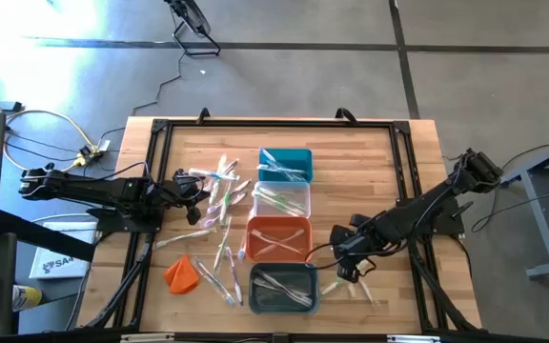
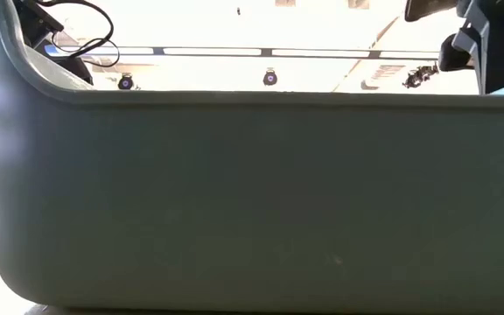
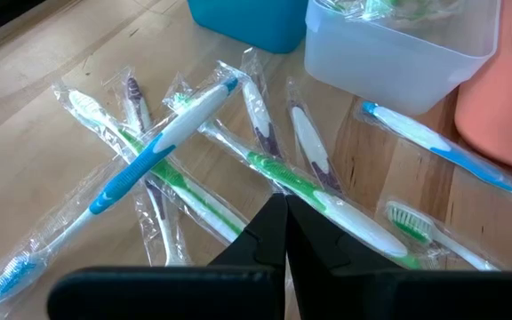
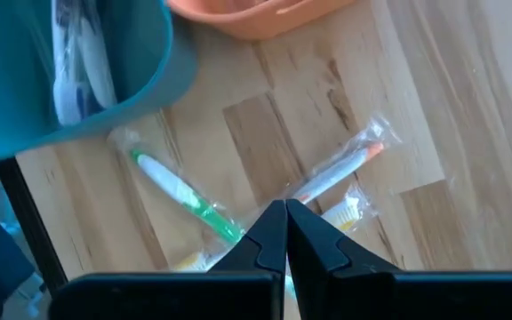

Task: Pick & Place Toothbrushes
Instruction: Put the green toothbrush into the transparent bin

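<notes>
Both arms reached low over the wooden table (image 1: 370,152) from its opposite side edges. Stretched nearly flat, the left gripper (image 1: 201,189) sat with fingers pressed together and empty over the scattered wrapped toothbrushes (image 1: 219,205) left of the bin column. Angling in from the middle of the right side, the right gripper (image 1: 348,270) had its fingers pressed together too, holding nothing, above a few toothbrushes near the front edge, just right of the grey bin (image 1: 283,288). More toothbrushes lay inside the teal bin (image 1: 285,164), clear bin (image 1: 281,199), orange bin (image 1: 278,237) and the grey one. An orange cloth lump (image 1: 181,273) lay near the front left corner.
</notes>
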{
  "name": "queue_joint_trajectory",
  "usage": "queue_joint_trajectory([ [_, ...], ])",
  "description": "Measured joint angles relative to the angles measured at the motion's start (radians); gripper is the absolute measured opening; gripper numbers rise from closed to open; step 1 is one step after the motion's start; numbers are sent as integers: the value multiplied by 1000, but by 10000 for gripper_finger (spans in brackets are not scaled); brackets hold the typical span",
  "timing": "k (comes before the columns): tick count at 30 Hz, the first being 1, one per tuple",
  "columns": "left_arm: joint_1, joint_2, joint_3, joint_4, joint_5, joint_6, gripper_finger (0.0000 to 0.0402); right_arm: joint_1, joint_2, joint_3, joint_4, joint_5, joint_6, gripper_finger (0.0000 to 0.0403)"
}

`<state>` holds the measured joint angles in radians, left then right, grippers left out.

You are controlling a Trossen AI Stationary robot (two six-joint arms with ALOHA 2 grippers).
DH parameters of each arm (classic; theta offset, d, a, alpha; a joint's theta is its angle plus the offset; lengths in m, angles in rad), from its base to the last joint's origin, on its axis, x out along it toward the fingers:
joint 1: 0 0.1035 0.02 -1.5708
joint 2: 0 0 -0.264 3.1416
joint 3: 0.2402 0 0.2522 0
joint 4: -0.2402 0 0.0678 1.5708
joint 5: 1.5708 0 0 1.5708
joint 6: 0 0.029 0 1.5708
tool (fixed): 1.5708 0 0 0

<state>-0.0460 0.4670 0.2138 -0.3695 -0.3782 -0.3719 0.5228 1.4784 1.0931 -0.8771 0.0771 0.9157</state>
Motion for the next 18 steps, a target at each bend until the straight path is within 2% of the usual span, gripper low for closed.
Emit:
queue_joint_trajectory([
  [8, 0, 0, 0, 0, 0, 0, 0, -34, 0, 0, 21, -1, -38, 2],
  [14, 0, 0, 0, 0, 0, 0, 0, -61, 0, 0, 105, -1, -93, 4],
  [18, 0, 0, 0, 0, 0, 0, 0, -74, 0, 1, 129, 1, -151, 27],
])
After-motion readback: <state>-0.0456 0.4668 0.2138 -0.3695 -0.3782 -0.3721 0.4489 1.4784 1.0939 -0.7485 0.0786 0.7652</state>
